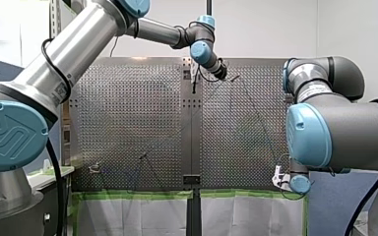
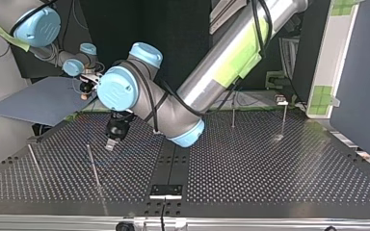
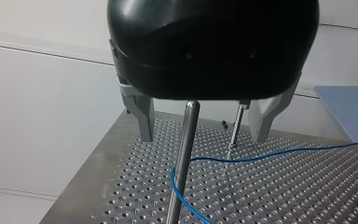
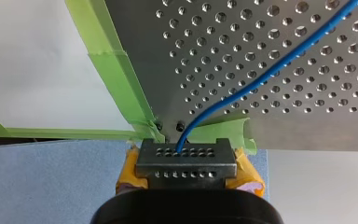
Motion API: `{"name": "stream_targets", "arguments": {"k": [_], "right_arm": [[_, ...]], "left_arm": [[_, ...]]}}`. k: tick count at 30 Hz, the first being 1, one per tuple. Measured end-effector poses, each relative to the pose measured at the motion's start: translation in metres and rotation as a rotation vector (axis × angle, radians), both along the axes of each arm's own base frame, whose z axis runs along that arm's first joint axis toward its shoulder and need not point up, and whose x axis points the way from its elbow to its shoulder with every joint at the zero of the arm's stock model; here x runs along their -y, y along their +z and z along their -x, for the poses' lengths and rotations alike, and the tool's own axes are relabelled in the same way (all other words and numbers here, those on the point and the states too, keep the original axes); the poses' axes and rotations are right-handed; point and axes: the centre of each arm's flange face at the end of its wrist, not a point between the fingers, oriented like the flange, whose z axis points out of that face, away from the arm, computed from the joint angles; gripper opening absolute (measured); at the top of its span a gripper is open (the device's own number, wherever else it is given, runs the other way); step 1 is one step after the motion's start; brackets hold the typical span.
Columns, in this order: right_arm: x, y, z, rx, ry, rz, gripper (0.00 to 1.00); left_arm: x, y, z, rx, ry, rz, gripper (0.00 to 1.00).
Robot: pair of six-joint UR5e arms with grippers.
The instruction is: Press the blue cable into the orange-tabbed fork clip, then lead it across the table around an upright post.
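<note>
While right gripper (image 4: 185, 161) pinches blue cable (image 4: 261, 79) leading diagonally over table (image 4: 307, 116), left gripper (image 3: 201, 135) jaws spread near upright post (image 3: 182, 158).

My left gripper (image 3: 203, 137) holds its metal fingers (image 3: 142, 119) wide apart above the holed table (image 3: 307, 191), with a post (image 3: 182, 158) between them, a second post (image 3: 236, 128) at its one o'clock, and the blue cable (image 3: 270, 155) bending round the nearer post and running off toward three o'clock.

White wall (image 1: 266, 29), blue partition (image 1: 332, 201)
</note>
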Motion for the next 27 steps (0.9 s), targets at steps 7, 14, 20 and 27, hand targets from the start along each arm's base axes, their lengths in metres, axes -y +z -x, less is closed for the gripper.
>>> {"name": "stream_targets", "arguments": {"k": [7,14,20,27], "right_arm": [[-0.0001,-0.0003,-0.0008,0.000,0.001,0.001,0.00],[0.0000,-0.0002,-0.0010,0.000,0.001,0.002,0.00],[0.0000,-0.0002,-0.0014,0.000,0.002,0.002,0.00],[0.0001,-0.0003,-0.0009,0.000,0.002,0.003,0.00]], "left_arm": [[0.0000,0.0000,0.0002,0.000,0.000,-0.001,1.00],[-0.0001,0.0000,0.0001,0.000,0.003,-0.001,1.00],[-0.0009,0.0000,-0.0004,0.001,0.009,-0.002,1.00],[-0.0010,0.0000,-0.0004,0.001,0.011,-0.002,1.00]]}}
